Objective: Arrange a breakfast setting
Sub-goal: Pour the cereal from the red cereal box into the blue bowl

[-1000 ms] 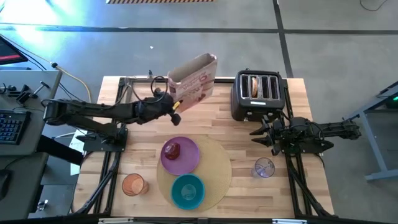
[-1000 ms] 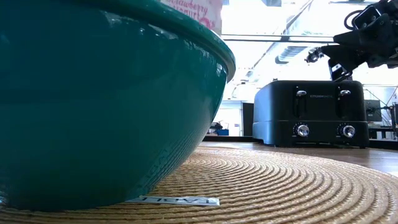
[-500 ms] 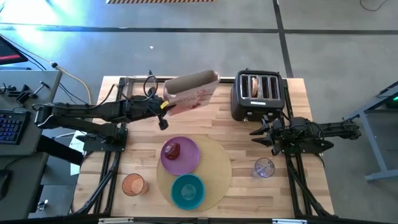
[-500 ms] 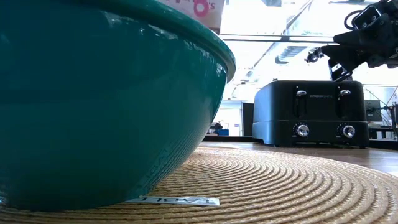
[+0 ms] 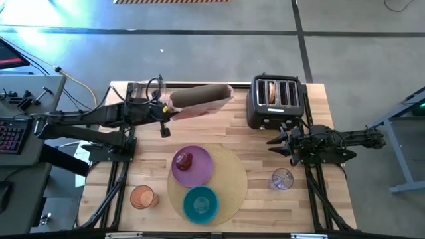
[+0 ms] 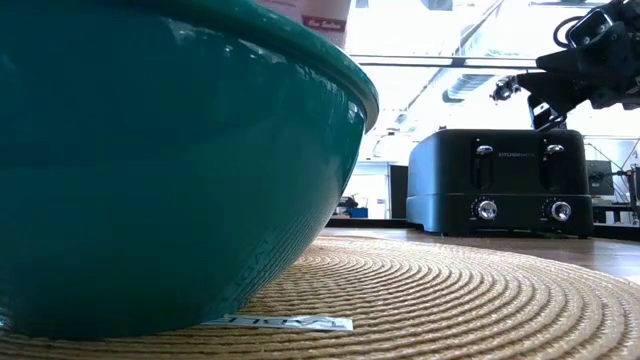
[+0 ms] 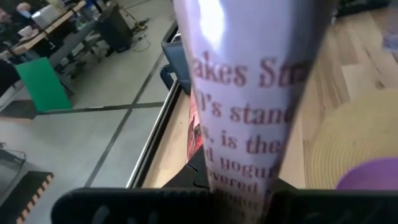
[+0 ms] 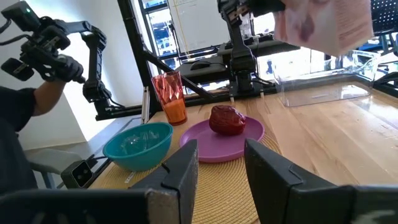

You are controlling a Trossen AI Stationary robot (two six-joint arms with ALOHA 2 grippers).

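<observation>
At the upper middle of the high view, the cereal box [image 5: 199,99] is held roughly upright above the table's far edge, clamped in the closed left gripper [image 5: 166,111]. The right gripper [image 5: 277,141], fingers parted and empty, is seen at centre right just below the toaster [image 5: 274,99]. On the mat [image 5: 229,179], lower centre, the purple plate [image 5: 198,171] carries the red fruit [image 5: 184,160], the teal bowl [image 5: 200,203] lies just below it, the orange cup [image 5: 142,197] stands at lower left and the glass [image 5: 282,179] at lower right.

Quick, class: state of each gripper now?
Left gripper: shut on the cereal box.
Right gripper: open, holding nothing.
</observation>
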